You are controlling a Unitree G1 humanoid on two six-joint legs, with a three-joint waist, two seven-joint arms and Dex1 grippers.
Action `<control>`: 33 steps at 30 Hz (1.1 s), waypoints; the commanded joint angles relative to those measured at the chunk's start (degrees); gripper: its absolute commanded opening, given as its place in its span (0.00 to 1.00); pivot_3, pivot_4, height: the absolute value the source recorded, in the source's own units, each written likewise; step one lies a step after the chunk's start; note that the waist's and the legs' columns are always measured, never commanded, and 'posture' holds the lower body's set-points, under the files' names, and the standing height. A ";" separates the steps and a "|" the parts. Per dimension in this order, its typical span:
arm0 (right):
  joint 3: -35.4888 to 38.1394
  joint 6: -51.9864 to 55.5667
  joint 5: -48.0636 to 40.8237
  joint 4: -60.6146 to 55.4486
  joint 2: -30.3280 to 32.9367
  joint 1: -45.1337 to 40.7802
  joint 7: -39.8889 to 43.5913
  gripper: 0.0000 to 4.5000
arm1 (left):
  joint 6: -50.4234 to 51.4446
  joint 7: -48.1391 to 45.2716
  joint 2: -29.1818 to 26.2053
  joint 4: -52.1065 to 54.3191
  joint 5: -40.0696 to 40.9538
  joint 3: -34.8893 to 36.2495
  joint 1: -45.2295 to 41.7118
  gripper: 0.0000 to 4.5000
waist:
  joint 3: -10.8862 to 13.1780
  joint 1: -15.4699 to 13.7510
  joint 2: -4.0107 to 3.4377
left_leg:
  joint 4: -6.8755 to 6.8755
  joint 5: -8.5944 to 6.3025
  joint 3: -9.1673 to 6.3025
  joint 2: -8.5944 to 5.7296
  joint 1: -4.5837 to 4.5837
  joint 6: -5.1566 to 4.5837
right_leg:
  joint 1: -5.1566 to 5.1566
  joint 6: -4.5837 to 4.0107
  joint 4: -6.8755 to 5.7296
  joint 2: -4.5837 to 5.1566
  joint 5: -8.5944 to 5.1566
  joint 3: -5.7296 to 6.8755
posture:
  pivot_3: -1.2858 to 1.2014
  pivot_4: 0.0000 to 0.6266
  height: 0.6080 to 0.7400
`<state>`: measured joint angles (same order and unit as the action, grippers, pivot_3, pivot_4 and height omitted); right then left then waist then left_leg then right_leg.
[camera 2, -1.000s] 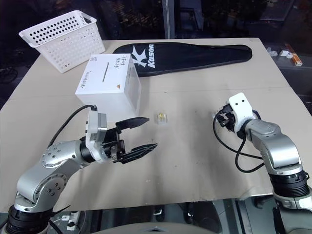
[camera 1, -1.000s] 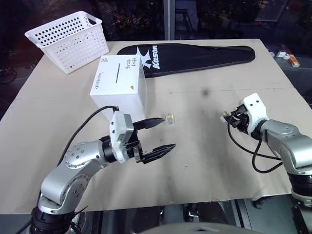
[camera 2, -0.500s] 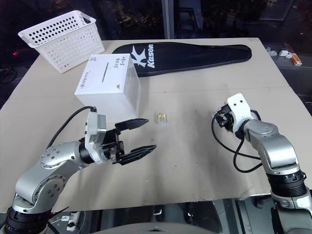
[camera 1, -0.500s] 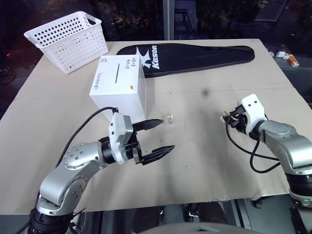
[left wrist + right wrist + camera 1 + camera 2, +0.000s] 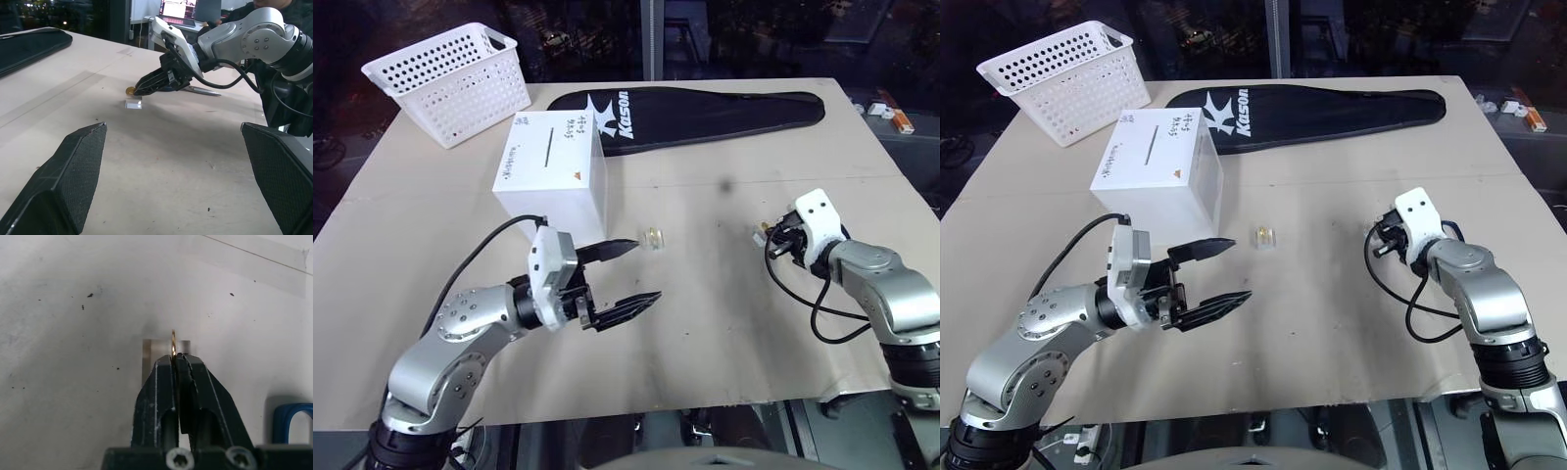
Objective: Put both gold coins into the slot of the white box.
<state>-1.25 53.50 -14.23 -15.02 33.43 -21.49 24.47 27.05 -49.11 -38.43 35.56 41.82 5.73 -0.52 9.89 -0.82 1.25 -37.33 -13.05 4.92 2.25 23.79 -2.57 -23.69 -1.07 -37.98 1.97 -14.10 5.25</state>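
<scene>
My right gripper (image 5: 176,358) is shut on a gold coin (image 5: 173,341), which stands on edge and pokes out past the fingertips. Its clear casing (image 5: 133,103) lies on the table just beneath the coin (image 5: 130,90). The other gold coin (image 5: 653,237) rests in its casing on the table to the right of the white box (image 5: 553,166). The box's slot (image 5: 549,150) faces up. My left gripper (image 5: 644,269) hovers open and level, its far fingertip close beside that second coin and nothing between its fingers.
A white perforated basket (image 5: 450,78) stands at the far left corner. A black racket cover (image 5: 705,113) lies along the back. A blue scissors handle (image 5: 293,416) sits near my right gripper. Small items (image 5: 891,110) lie beyond the table's right edge.
My right gripper's fingers have closed onto the gold coin. Both arms have otherwise stayed in place.
</scene>
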 commanded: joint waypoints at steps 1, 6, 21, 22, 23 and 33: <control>1.54 -0.62 0.04 -1.72 0.42 -0.66 0.19 0.01 | -1.24 -0.40 -0.10 1.66 0.59 0.86 -0.47 1.00 | 0.00 0.00 0.00 | 0.00 0.00 0.00 0.00 0.00 0.00 | 0.00 0.00 0.00 0.00 0.00 0.00 | 0.52 0.24 0.99; 3.45 -1.23 -0.99 -2.89 0.93 0.08 1.09 0.01 | 0.18 0.50 0.76 1.50 2.84 0.93 -2.03 1.00 | 0.00 -0.01 0.00 | 0.00 0.00 -0.01 0.00 0.00 0.00 | 0.00 0.00 0.00 0.00 0.00 0.00 | 0.52 0.24 0.99; 11.47 6.72 -29.28 -24.18 0.64 -0.17 11.80 0.00 | 15.14 11.65 4.39 -4.29 22.32 1.20 -16.54 0.64 | 0.02 0.02 0.01 | -0.02 0.03 -0.02 0.00 -0.01 0.04 | 0.01 0.01 -0.02 0.00 0.01 0.00 | 0.52 0.24 0.99; 11.48 7.61 -31.10 -24.91 0.42 -0.83 11.32 0.00 | 15.73 11.41 4.55 -4.68 23.12 1.01 -17.08 0.64 | 0.02 0.05 0.01 | -0.03 0.04 -0.03 0.00 0.00 0.06 | 0.01 0.01 -0.02 0.00 0.01 0.00 | 0.52 0.24 0.99; 11.20 8.30 -32.89 -25.62 0.18 -1.85 10.80 0.00 | 16.16 11.33 4.68 -5.14 23.52 0.88 -17.66 0.55 | 0.02 0.06 0.01 | -0.03 0.04 -0.02 0.00 -0.01 0.06 | 0.01 0.01 -0.03 0.00 0.01 -0.01 | 0.52 0.24 0.99; 9.29 10.67 -44.48 -27.01 -0.78 -7.46 6.08 0.00 | 16.84 10.46 5.08 -5.94 22.36 0.08 -19.24 0.37 | 0.02 0.03 0.01 | -0.03 0.09 -0.02 -0.01 0.01 0.14 | 0.01 0.00 -0.03 0.02 0.01 0.00 | 0.52 0.24 0.99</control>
<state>7.47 64.55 -56.55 -40.04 32.29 -27.77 31.14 44.10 -38.18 -33.40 28.66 63.58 5.98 -18.70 9.91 -0.79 1.27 -37.36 -12.96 4.90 2.25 23.79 -2.43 -23.68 -1.07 -38.00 1.99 -14.08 5.25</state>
